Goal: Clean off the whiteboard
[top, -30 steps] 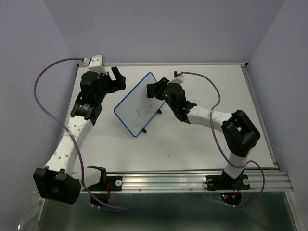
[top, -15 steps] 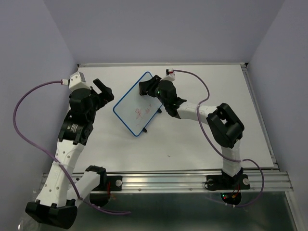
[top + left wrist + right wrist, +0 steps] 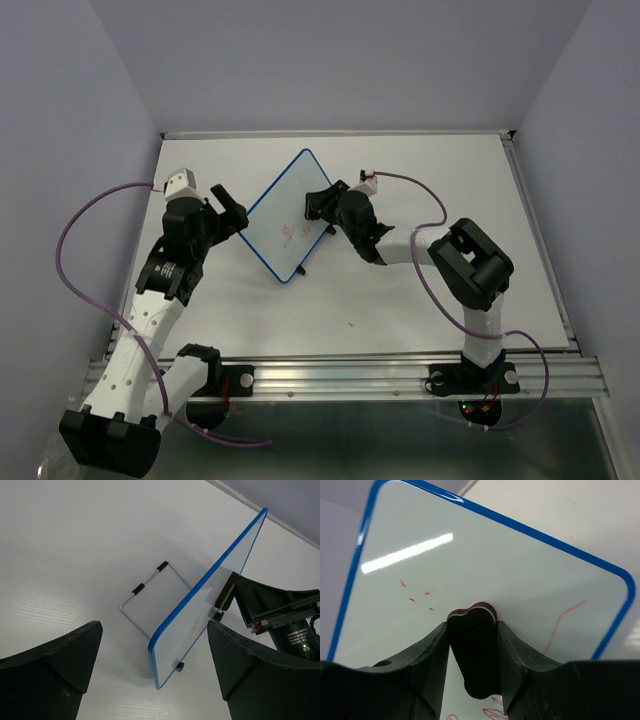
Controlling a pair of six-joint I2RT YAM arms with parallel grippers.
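Note:
The whiteboard (image 3: 285, 205), white with a blue rim, stands tilted on its wire stand (image 3: 150, 592) at mid table. Red scribbles (image 3: 290, 233) mark its lower part. My right gripper (image 3: 320, 205) is shut on a black eraser (image 3: 472, 655) with a red-and-white edge, pressed against the board face (image 3: 495, 555). Red strokes (image 3: 565, 622) lie left of the eraser. My left gripper (image 3: 232, 215) is open and empty beside the board's left edge. In the left wrist view the board (image 3: 200, 625) shows edge-on between my left gripper's (image 3: 154, 630) fingers, further off.
The white tabletop (image 3: 430, 290) spreads around the board. A metal rail (image 3: 400, 372) runs along the near edge, and lilac walls (image 3: 350, 60) close in the back and sides. A small red speck (image 3: 351, 324) lies on the table.
My left gripper swung out left, then came back close to the board's left edge. My right gripper moved the eraser down across the board. The board's left corner shifted slightly.

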